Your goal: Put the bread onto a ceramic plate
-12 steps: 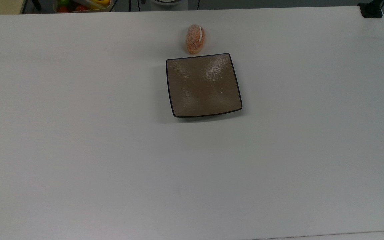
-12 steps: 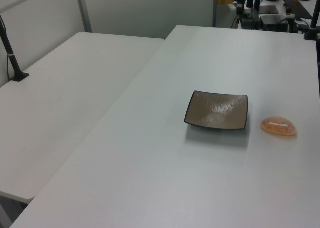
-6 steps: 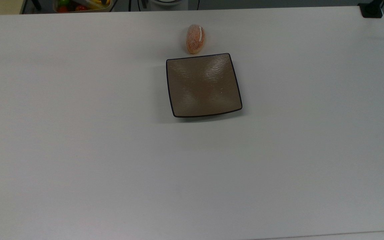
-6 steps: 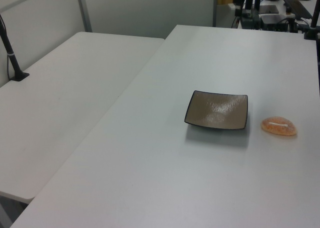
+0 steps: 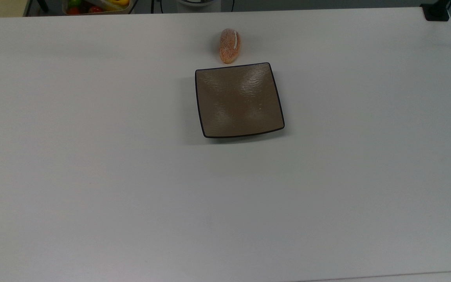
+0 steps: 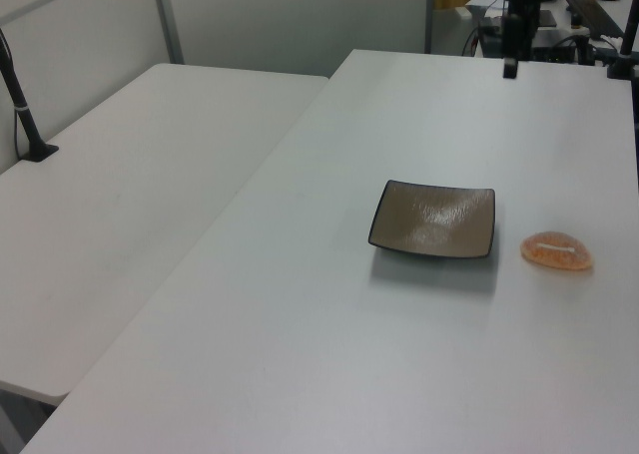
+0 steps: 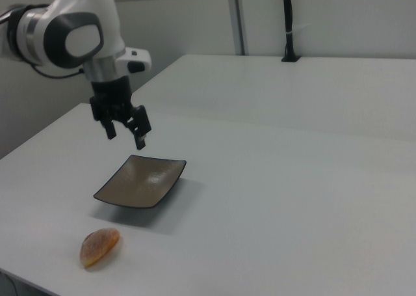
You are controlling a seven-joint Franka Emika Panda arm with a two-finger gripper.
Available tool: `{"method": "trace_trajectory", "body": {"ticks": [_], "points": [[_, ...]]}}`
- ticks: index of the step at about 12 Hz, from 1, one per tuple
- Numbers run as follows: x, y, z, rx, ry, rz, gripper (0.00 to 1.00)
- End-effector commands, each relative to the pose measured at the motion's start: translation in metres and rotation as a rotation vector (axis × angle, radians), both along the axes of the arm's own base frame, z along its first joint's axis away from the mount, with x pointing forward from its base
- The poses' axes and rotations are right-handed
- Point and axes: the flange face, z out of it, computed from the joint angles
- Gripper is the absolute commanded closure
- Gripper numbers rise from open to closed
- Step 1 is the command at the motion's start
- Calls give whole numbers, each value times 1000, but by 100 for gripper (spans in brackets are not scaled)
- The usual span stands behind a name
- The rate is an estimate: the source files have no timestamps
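Gripper (image 7: 126,134) hangs high off to the side of ceramic plate (image 7: 140,180), fingers spread, empty. Bread (image 7: 99,246) on table (image 7: 292,198), nearer right view's camera than gripper. Arm base cut off.

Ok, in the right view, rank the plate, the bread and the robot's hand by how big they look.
Largest to smallest in the right view:
1. ceramic plate
2. hand, open, though its distance from the camera makes this rank unsure
3. bread, clearly smaller than the plate

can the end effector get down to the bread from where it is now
Probably yes. The bread lies alone on the table, just off the ceramic plate, nothing over or against it. The end effector hangs open in the air with free space below.
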Motion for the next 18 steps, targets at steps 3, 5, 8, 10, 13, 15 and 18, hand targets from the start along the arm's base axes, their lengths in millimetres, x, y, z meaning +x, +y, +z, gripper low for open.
{"method": "trace_trajectory", "body": {"ticks": [3,5,8,10,13,15,18], "points": [[-56,37,-77,-1,89,145,0],[-61,45,-106,-9,94,159,0],[-68,64,-145,-26,122,194,0],[-67,79,-174,-38,159,216,0],[-60,90,-211,-38,201,235,0],[-59,93,-222,-38,217,241,0],[-60,104,-232,-42,228,264,0]]}}
